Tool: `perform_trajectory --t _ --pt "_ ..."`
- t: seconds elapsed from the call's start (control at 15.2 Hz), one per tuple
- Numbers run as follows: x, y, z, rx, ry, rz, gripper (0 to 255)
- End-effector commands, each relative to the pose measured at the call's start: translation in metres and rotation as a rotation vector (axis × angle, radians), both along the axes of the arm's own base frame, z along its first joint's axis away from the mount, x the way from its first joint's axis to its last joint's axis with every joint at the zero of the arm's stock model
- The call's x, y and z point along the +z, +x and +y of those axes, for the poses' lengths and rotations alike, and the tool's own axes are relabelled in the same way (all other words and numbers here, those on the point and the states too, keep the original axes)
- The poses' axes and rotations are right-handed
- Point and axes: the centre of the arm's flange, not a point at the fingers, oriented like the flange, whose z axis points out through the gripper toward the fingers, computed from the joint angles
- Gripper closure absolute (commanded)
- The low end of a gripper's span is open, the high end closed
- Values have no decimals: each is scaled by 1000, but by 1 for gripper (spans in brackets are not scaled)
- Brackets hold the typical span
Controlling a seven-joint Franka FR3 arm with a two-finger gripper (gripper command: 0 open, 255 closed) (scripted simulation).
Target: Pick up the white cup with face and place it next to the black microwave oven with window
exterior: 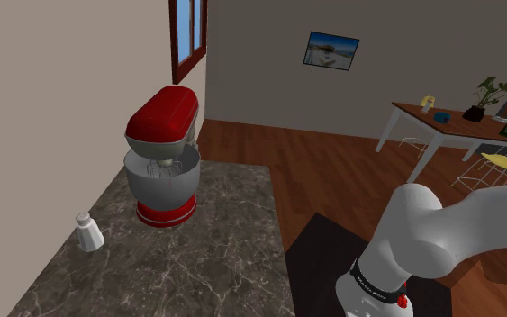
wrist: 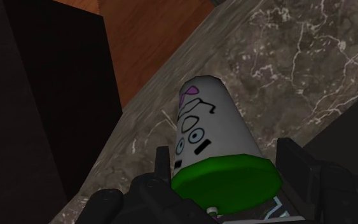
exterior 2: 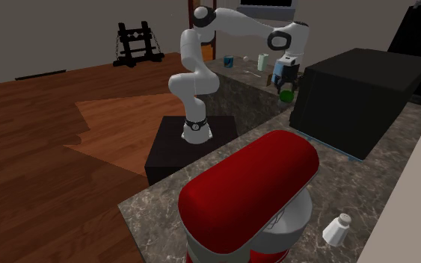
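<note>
The dark marbled bench (exterior 2: 395, 172) runs along the wall. On it, in the second exterior view, sits the black microwave (exterior 2: 358, 97), a boxy block beyond the mixer. My white arm (exterior 2: 194, 75) rises from its black stand (exterior 2: 186, 149) and reaches across to the microwave's left side in that view. The red mixer (exterior: 163, 153) with its grey bowl stands upright on the bench, well apart from the arm. At the wrist I see the pincer (wrist: 228, 167) clamped on the cup (wrist: 212, 127), one black finger (wrist: 163, 162) pressed to each side just above its green end. The cup is white with a drawn face, tilted, and held over the bench's edge just beside the microwave; I cannot tell whether it touches the stone. A small white shaker (exterior: 87, 232) stands near the mixer.
</note>
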Motion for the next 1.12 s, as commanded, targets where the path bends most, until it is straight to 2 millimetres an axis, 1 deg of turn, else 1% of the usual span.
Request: perform_trajectory --t 0.0,0.46,0.99,1.06 --pt "-10 0 1 0 1 0 255" --pt "-48 0 1 0 1 0 255" --pt "-48 0 1 0 1 0 255" --pt "-48 0 1 0 1 0 0"
